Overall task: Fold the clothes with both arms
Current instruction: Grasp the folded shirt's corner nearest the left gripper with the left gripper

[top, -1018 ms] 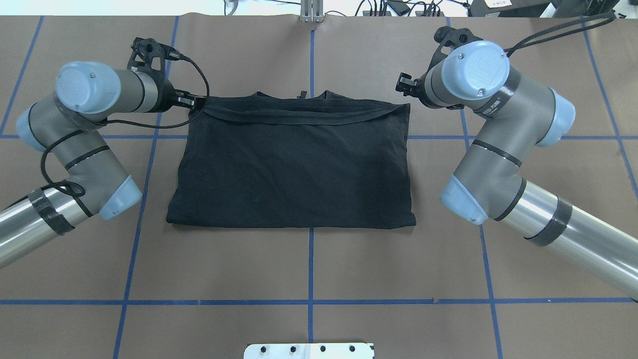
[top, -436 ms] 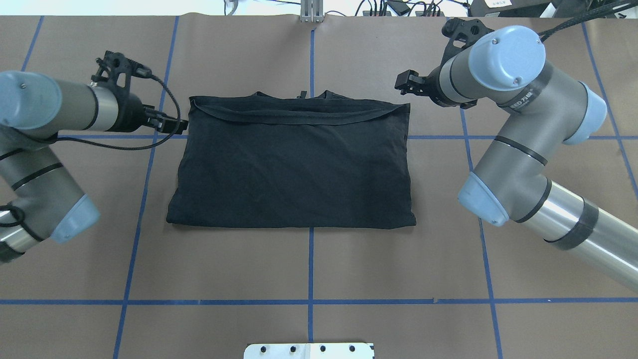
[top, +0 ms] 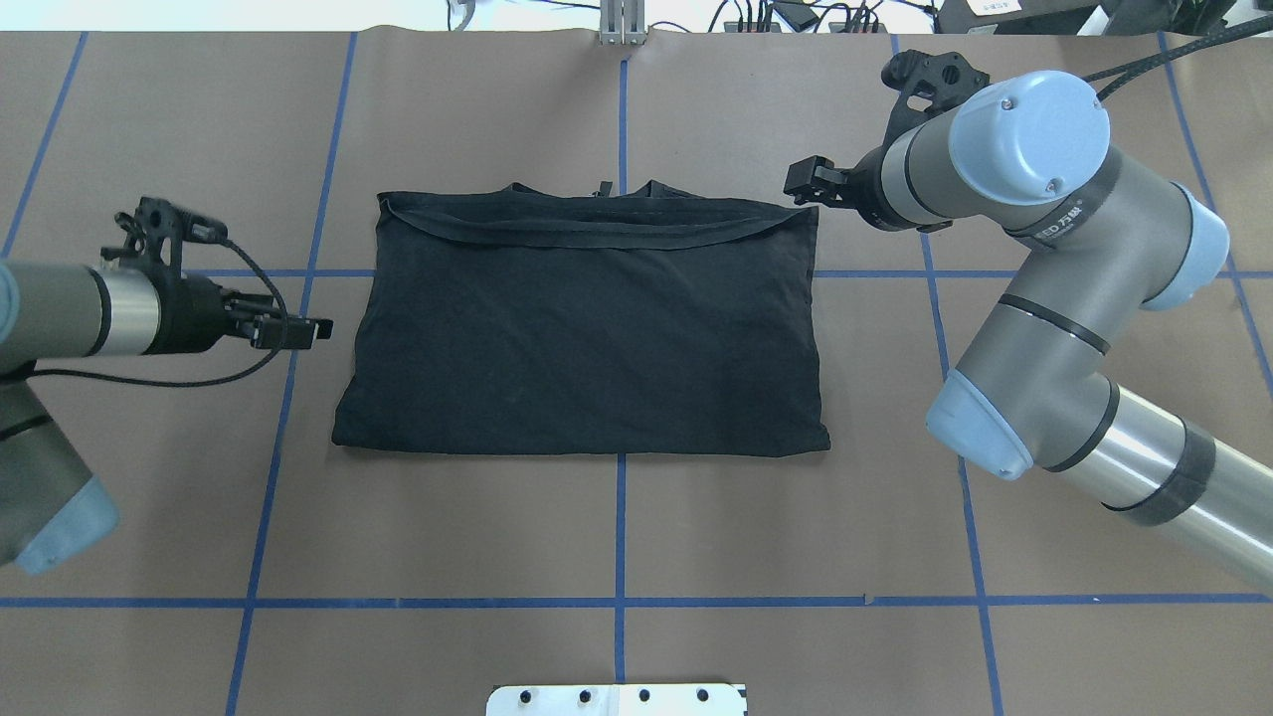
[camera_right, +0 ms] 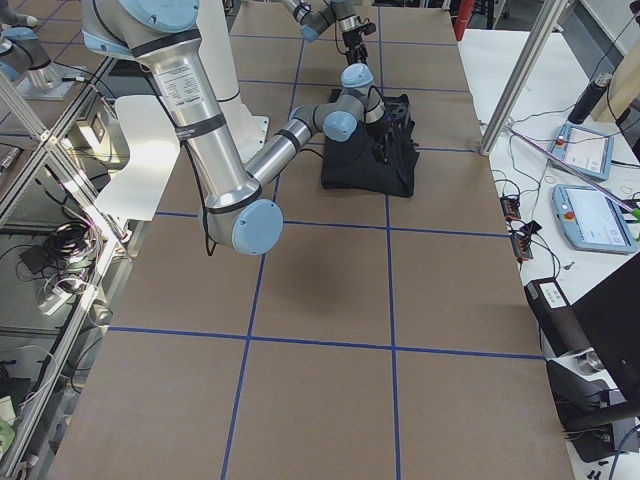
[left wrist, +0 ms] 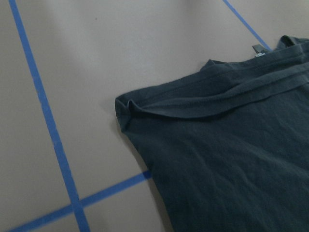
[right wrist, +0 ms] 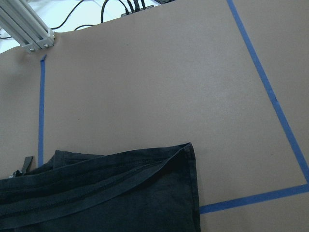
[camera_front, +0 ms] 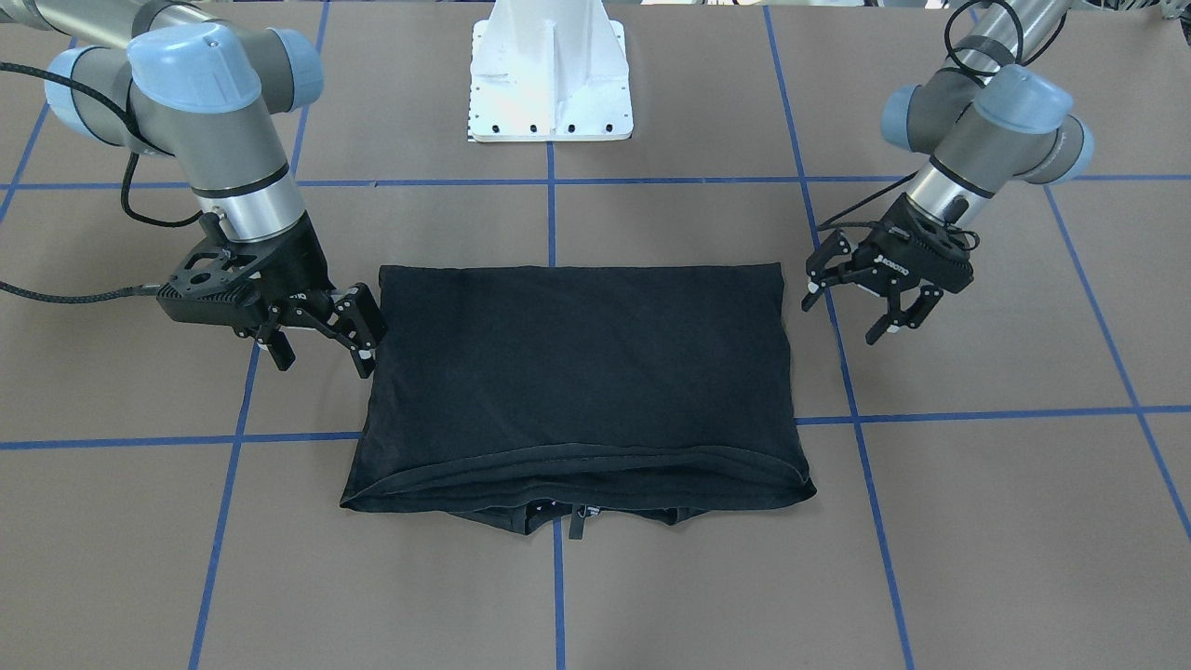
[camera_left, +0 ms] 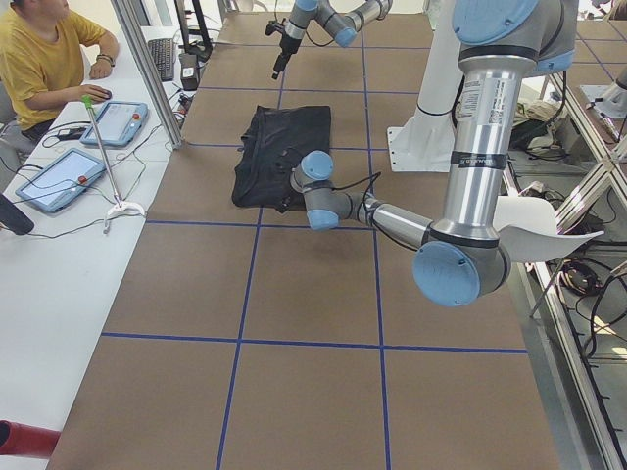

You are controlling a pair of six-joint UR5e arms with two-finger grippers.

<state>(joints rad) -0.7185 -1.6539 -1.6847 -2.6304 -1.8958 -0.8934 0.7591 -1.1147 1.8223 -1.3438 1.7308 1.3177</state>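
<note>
T-shirt (top: pixel 582 338): black, folded to a flat rectangle at the centre of the overhead frame, lying across the middle blue tape line (top: pixel 621 537).
Upper edge: doubled hem band across the full width, with the collar and a small tab peeking out beyond it at mid-width.
Lower edge: straight and level.
Side edges: left one slanting outward toward the lower left corner; right one nearly vertical.
Left gripper (top: pixel 320 329): left of the overhead frame, level with the shirt's mid-height, near its left edge but apart from the cloth; fingers (camera_front: pixel 877 333) spread and empty in the front-facing view.
Right gripper (top: pixel 799 185): upper right of the overhead frame, just beside the shirt's upper right corner; fingers spread and empty, with both fingertips well above the shirt, not touching it.
Left arm (top: pixel 60 318): entering from the left border, well outside the cloth.
Right arm (top: pixel 1044 328): bulky elbow filling the right side of the frame, clear of the cloth.
Open room: bare brown table cover (top: pixel 617 517) on every side; widest strip below the shirt, narrower strip above it.
Pedestal base (camera_front: pixel 551 84): white, top centre of the front-facing view, well apart from the shirt.
Aluminium post (top: pixel 622 25): top centre of the overhead frame, at the table's far edge, with cables (top: pixel 796 15) alongside.
Person (camera_left: pixel 39 59): seated at a side desk, upper left of the exterior left view, with tablets (camera_left: pixel 59 179) in front.
</note>
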